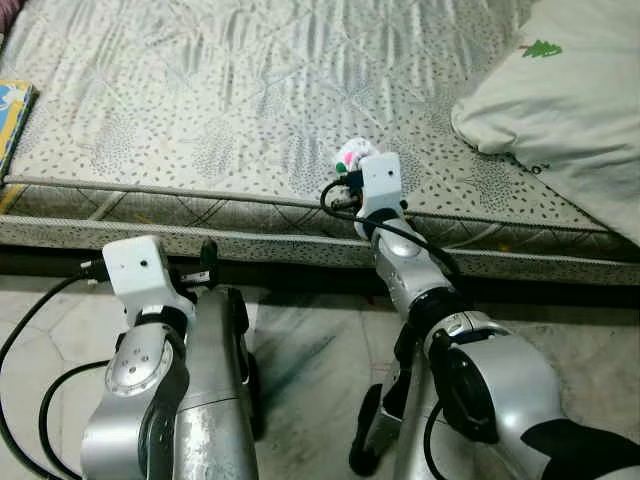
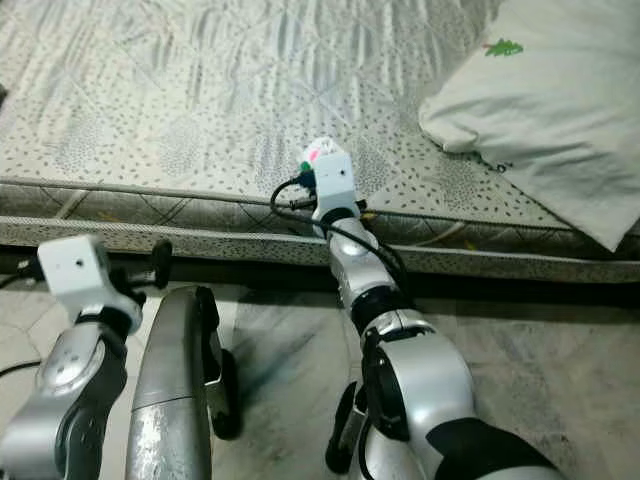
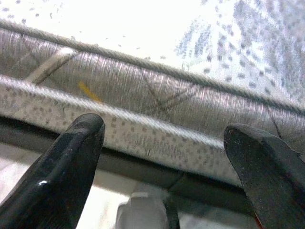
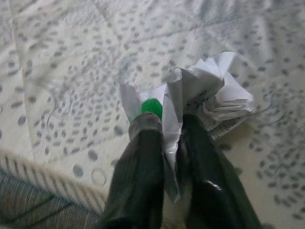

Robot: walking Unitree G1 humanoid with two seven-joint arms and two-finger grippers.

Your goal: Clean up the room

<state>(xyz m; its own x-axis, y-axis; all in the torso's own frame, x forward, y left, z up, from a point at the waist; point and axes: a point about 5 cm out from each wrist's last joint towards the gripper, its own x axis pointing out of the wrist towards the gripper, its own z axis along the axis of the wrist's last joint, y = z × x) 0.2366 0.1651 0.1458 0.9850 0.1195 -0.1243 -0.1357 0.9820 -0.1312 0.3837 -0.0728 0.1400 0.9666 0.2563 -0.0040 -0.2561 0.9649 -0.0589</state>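
Right gripper (image 4: pixel 164 138) is clamped on crumpled paper (image 4: pixel 209 95) above the mattress (image 1: pixel 200 120) edge. Left gripper (image 3: pixel 162 157), fingers apart, hangs idle. Pickup done; disposal remains.

our two arms are silver metal with rounded, brushed casings and black joint rings. each wrist carries a white boxy camera block; the one on the right arm (image 1: pixel 452 340) has a small round hole in its face. black cables loop from both blocks, and the left arm (image 1: pixel 150 390) trails one more. our fingers (image 3: pixel 66 176) are glossy black, tapering to blunt tips.
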